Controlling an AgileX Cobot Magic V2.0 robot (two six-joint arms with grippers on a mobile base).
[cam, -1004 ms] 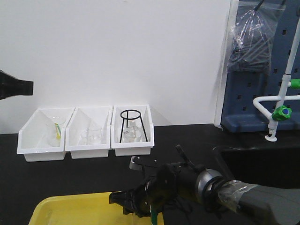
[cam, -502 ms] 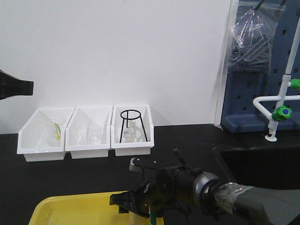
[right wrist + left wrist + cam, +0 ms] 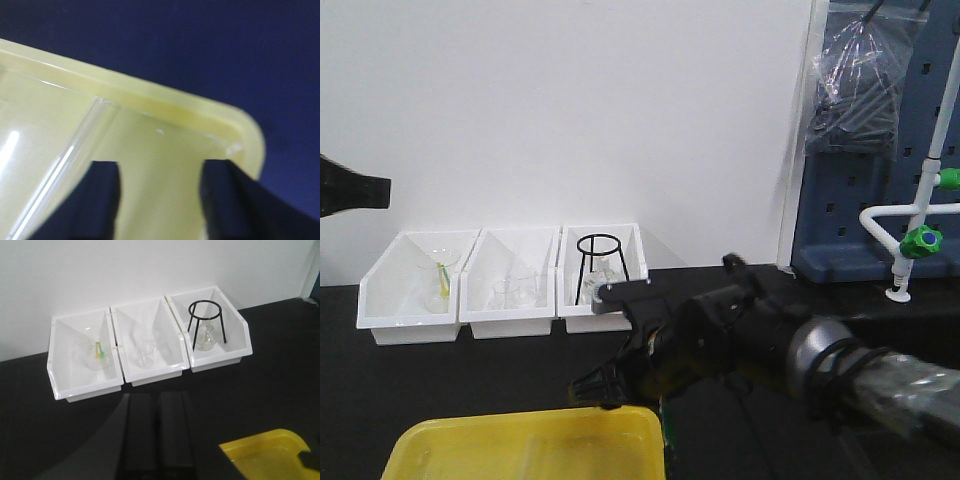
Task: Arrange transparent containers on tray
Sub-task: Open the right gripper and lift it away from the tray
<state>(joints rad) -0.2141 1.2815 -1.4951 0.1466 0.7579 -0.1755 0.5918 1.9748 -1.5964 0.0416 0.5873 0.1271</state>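
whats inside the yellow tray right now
In the right wrist view, one clear test tube lies slanted on the floor of the yellow tray, apart from the open right gripper above it. The gripper's fingers cover part of the floor, so more may be hidden.

The yellow tray [image 3: 520,440] runs off the front view's bottom edge; the test tube [image 3: 60,165] is blurred and cropped.

Black benchtop [image 3: 280,385] carries three white bins [image 3: 145,347] by the wall, yellow tray [image 3: 520,445] near front edge, seemingly flat.
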